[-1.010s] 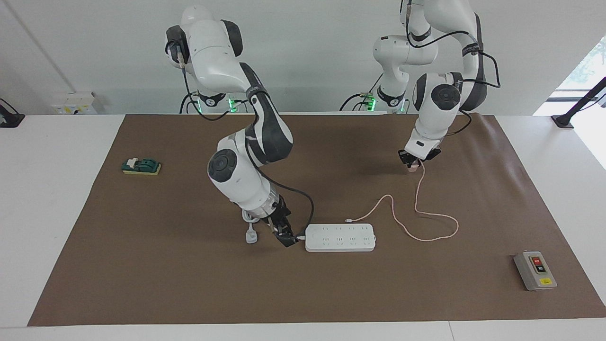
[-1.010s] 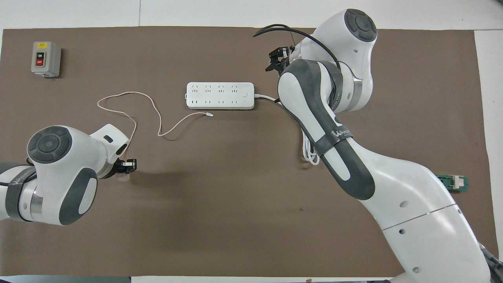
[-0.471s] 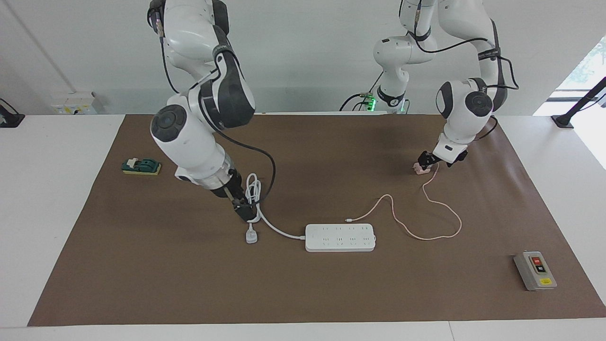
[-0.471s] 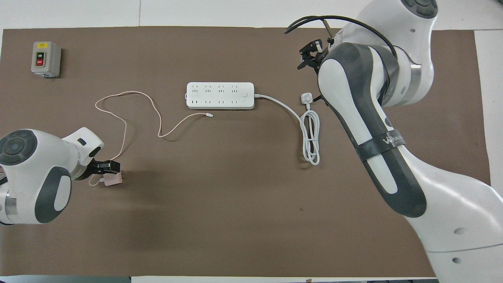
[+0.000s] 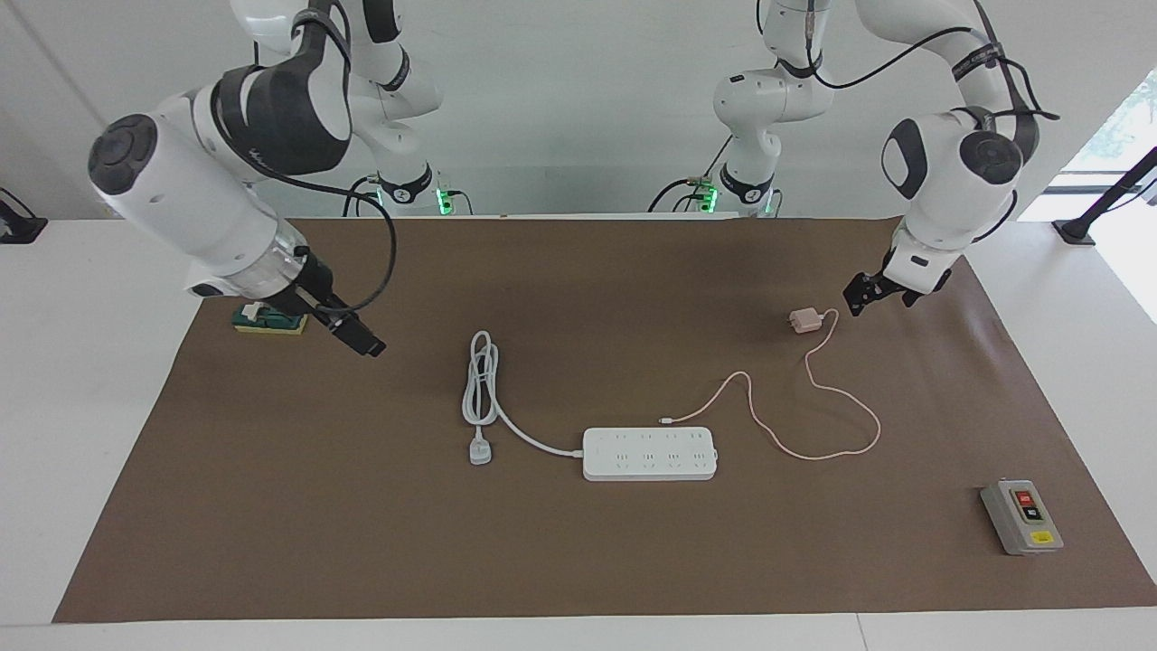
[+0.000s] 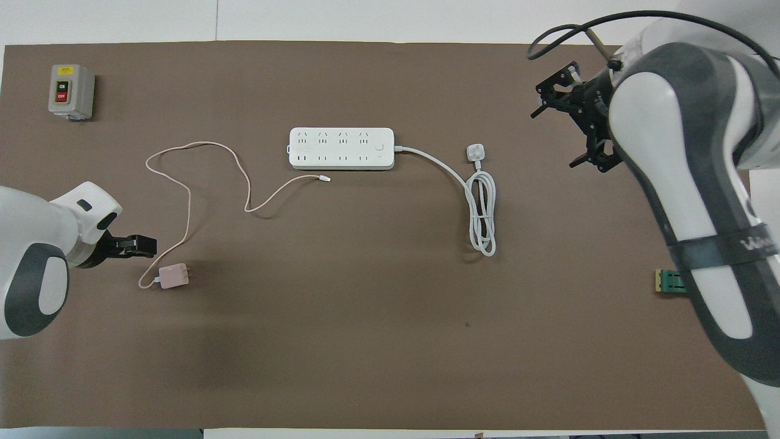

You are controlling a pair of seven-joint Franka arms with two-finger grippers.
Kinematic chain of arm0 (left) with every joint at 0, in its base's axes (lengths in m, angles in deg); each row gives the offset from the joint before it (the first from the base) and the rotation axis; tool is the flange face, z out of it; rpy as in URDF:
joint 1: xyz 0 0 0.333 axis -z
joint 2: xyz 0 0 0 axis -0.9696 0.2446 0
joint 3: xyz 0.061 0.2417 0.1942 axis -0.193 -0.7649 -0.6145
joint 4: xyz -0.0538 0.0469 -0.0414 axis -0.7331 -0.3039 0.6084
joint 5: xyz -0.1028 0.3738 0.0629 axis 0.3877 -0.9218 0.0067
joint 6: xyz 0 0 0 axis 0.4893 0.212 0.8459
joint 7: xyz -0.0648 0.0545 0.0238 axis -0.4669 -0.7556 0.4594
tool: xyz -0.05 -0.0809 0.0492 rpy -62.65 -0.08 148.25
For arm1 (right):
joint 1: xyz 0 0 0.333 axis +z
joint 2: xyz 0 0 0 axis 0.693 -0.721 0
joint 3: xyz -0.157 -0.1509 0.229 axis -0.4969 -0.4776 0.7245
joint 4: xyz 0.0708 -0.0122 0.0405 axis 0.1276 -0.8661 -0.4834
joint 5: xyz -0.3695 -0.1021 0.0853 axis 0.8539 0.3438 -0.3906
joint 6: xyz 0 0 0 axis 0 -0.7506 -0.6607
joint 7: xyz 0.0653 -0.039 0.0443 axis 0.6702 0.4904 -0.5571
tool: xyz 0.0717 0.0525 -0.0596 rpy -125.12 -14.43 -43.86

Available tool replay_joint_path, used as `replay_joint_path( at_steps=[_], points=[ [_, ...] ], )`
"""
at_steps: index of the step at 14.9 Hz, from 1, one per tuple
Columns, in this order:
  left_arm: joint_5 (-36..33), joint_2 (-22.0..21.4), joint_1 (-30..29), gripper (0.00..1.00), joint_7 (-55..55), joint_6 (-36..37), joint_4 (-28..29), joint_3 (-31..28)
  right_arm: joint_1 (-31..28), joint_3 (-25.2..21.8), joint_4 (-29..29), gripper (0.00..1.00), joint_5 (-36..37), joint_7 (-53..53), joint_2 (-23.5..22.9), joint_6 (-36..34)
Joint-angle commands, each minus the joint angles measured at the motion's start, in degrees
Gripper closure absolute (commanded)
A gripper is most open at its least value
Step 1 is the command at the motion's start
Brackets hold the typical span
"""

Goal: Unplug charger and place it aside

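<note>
Two white robot arms work over a worktop covered by a brown mat. The charger, a small pale pink cube, lies on the mat by itself, toward the left arm's end and nearer to the robots than the power strip. Its thin pink cable loops across the mat, and the loose tip lies just beside the strip, plugged into nothing.

Half a second ago the left hand was right at the charger; now it has let go and risen away, hanging in the air just beside the cube toward the mat's edge. Whether its fingers are spread or pressed together cannot be told from either view.

The right hand has also pulled back. A second ago it was down at the end of the power strip; now it hangs in the air over the mat near a small green block at the right arm's end. In the overhead view its fingers look spread, and they hold nothing. The strip's thick white cord and white plug lie uncovered beside the strip.

A grey switch box sits near the mat's corner at the left arm's end.

Judging from this, the charger is unplugged and set aside, so the task looks finished, with both arms drawing back
</note>
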Motion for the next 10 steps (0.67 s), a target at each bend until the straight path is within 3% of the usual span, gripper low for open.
replay_joint_path(
  at_steps=[1, 5, 10],
  points=[
    [0.8, 1.4, -0.9, 0.00, 0.1, 5.3, -8.0, 0.6, -0.1, 1.1, -2.3, 0.00, 3.4, -5.4, 3.4, -1.3],
    [1.1, 2.9, -0.7, 0.00, 0.3, 14.3, -20.6, 0.5, 0.3, 1.3, -2.8, 0.00, 7.0, -13.4, 6.9, -4.0],
    [4.6, 2.7, 0.0, 0.00, 0.8, 17.4, -28.4, 0.9, -0.2, 2.2, -7.3, 0.00, 13.5, -26.8, 13.0, -4.8]
  ],
)
